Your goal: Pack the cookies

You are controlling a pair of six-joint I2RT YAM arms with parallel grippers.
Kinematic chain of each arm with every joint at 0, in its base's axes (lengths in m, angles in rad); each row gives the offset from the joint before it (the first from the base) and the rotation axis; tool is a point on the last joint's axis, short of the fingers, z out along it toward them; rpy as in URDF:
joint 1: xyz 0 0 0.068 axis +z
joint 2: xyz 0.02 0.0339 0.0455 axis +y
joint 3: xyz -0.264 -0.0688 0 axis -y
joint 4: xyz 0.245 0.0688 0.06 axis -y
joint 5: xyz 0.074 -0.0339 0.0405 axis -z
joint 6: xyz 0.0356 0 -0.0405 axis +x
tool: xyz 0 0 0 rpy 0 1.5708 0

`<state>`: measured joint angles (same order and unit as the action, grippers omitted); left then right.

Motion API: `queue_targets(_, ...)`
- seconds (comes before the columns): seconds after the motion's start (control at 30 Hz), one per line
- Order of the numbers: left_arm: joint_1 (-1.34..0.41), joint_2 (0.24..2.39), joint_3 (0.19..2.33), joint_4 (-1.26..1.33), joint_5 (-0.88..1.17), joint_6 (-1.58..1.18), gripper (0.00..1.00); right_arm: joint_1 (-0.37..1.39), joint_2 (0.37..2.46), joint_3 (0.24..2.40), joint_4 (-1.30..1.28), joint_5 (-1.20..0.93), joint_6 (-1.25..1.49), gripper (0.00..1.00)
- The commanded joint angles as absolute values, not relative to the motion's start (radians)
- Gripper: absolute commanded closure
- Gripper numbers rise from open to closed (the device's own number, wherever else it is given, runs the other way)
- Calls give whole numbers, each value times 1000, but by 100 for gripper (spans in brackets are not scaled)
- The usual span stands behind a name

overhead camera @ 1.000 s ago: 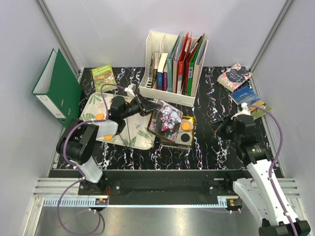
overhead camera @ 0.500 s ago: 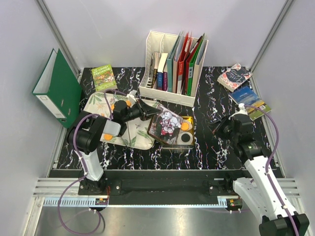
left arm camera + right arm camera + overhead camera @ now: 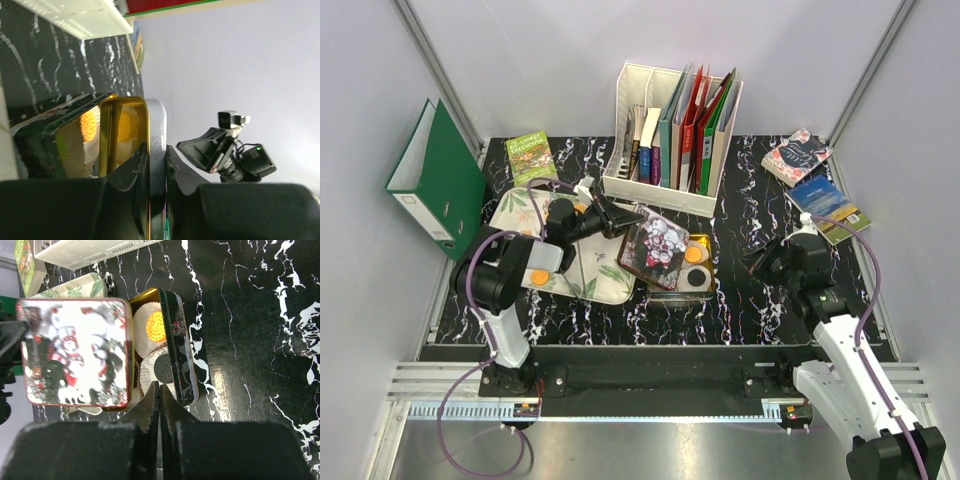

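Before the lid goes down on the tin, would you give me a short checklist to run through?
1. Left pincer grips the lid by its edge: ok.
2. Lid lined up over the tin: not ok, it covers only part.
3. Orange cookie and black cookie seated in cups: ok.
4. Right pincer shut, beside the tin: ok.
5. All cookies packed: not ok, a stray cookie lies on the tray.

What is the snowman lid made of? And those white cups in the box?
The snowman lid is probably thin printed metal: its gold inside shines like a mirror in the left wrist view. The white cups look like matte paper, with pleated, crinkly edges.
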<state>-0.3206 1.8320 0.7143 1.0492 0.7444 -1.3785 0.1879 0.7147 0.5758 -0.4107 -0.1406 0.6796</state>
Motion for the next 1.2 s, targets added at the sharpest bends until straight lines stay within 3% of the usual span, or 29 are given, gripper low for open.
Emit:
queue_targets(0.0,-311,1746,788,1127,749,-1420,100,190,724,554,-353,-152,686,100)
queue_targets(0.17,-311,1706,779,1187,724,-1474,100,190,730,531,-331,-172,680,100)
queue_targets(0.23,-313,1689,746,1216,710,-1502,100,190,735,522,-307,-192,677,94)
queue_targets(0.3,-313,1677,710,1278,680,-1540,100,190,749,508,-264,-244,676,83)
queue_targets(0.33,-314,1674,671,1302,669,-1552,100,190,756,503,-250,-259,684,69)
queue_targets(0.37,-314,1672,649,1354,645,-1565,100,190,773,493,-235,-290,690,61)
queue_targets(0.43,-318,1674,589,1432,620,-1600,100,190,805,486,-195,-313,696,52)
queue_targets(0.63,-344,1680,491,1509,560,-1605,100,190,862,485,-169,-301,701,72)
queue_targets(1.17,-383,1836,433,1666,416,-1575,100,190,907,456,-92,-301,706,80)
